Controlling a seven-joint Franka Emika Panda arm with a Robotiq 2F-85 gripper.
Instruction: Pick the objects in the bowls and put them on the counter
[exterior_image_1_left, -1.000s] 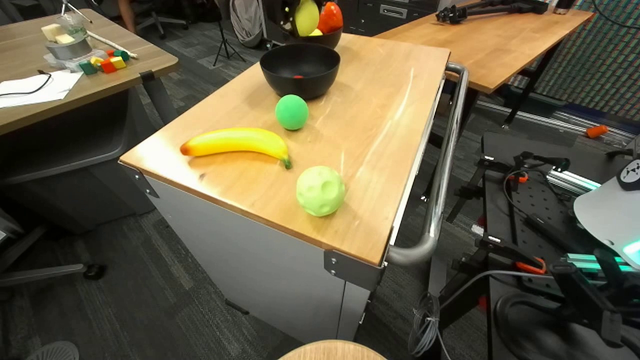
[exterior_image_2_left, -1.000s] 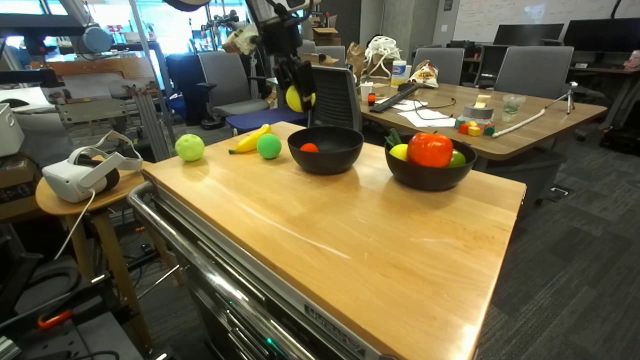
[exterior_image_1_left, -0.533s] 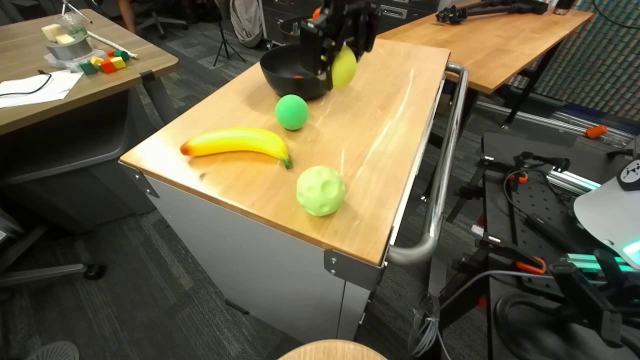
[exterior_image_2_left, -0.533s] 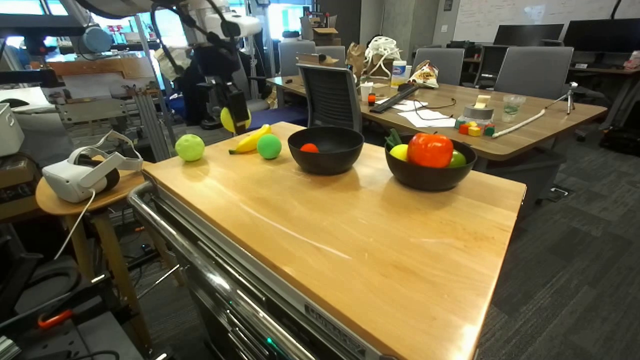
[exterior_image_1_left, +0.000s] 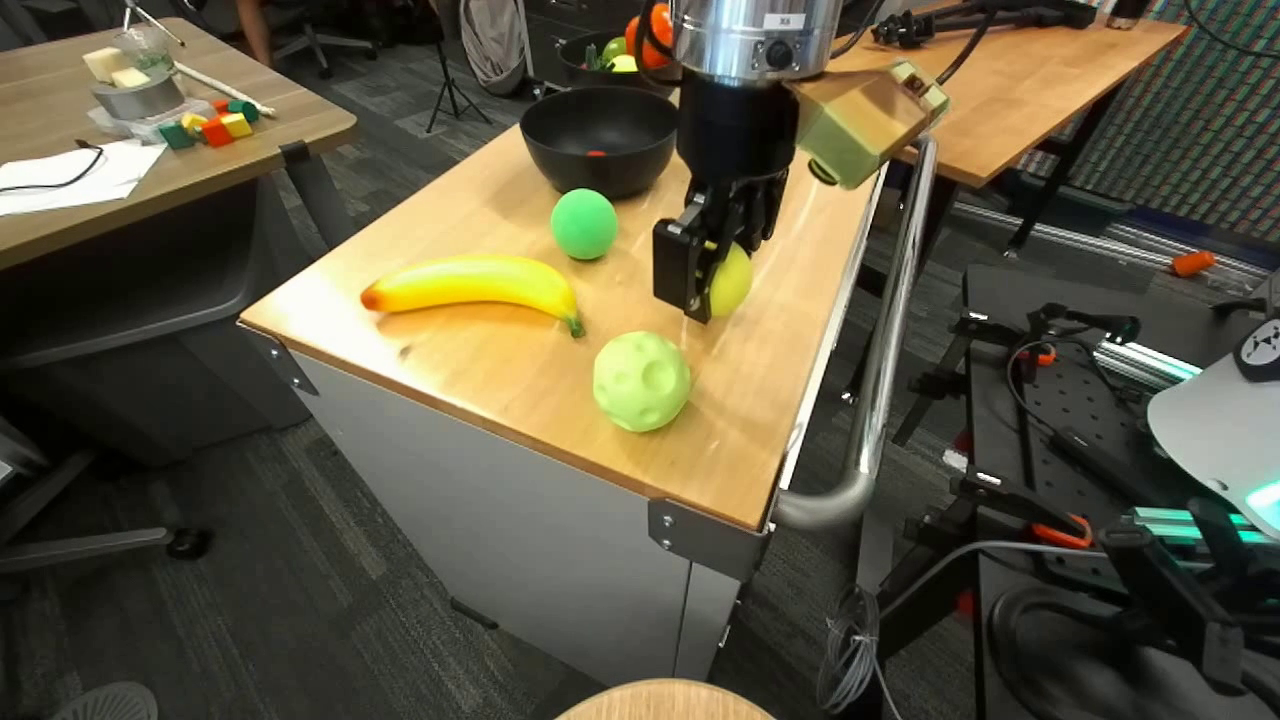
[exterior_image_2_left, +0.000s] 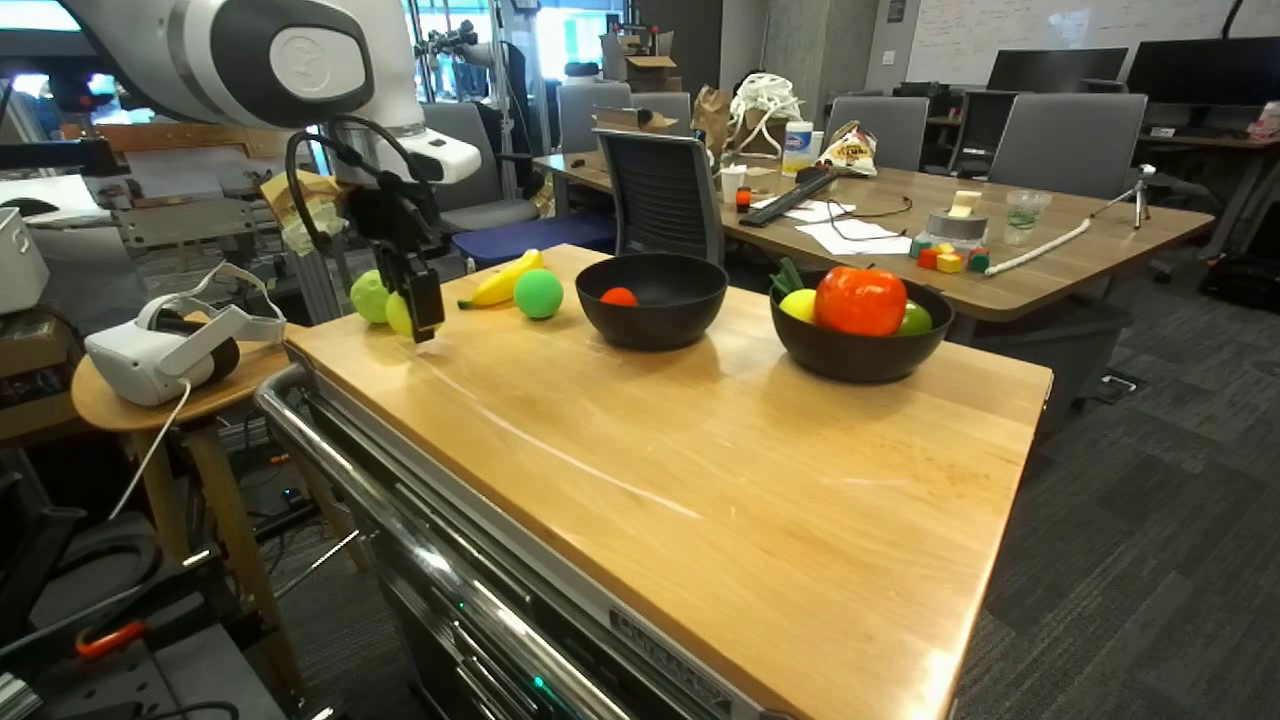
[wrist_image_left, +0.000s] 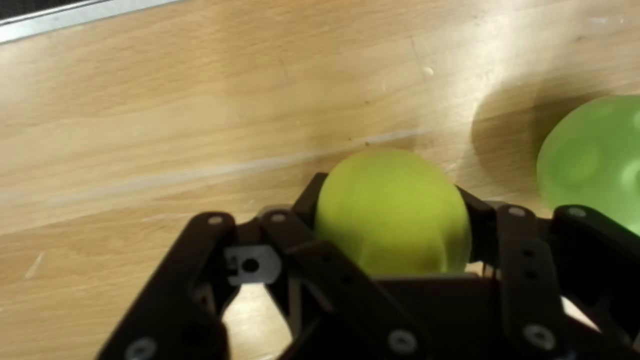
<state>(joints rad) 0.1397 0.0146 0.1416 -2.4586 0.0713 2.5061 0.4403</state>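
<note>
My gripper (exterior_image_1_left: 714, 262) is shut on a round yellow-green fruit (wrist_image_left: 395, 215), low over the wooden counter (exterior_image_2_left: 700, 430). I cannot tell whether the fruit touches it. The gripper (exterior_image_2_left: 412, 308) is beside the dimpled light green ball (exterior_image_1_left: 641, 382), on its side towards the bowls. A banana (exterior_image_1_left: 470, 282) and a green ball (exterior_image_1_left: 584, 225) lie on the counter. The middle black bowl (exterior_image_2_left: 650, 328) holds a small red-orange thing (exterior_image_2_left: 619, 296). The far black bowl (exterior_image_2_left: 860, 360) holds a large red fruit (exterior_image_2_left: 862, 300), a yellow one (exterior_image_2_left: 798, 304) and a green one (exterior_image_2_left: 915, 319).
A metal rail (exterior_image_1_left: 890, 330) runs along one side of the counter. A white headset (exterior_image_2_left: 165, 350) sits on a wooden stool beyond the counter's end. A table with blocks and papers (exterior_image_2_left: 860, 235) stands on the opposite side.
The gripper has carried the fruit from high near the bowls, past the middle bowl, down towards the dimpled ball at the counter's end. The other objects have not moved.
</note>
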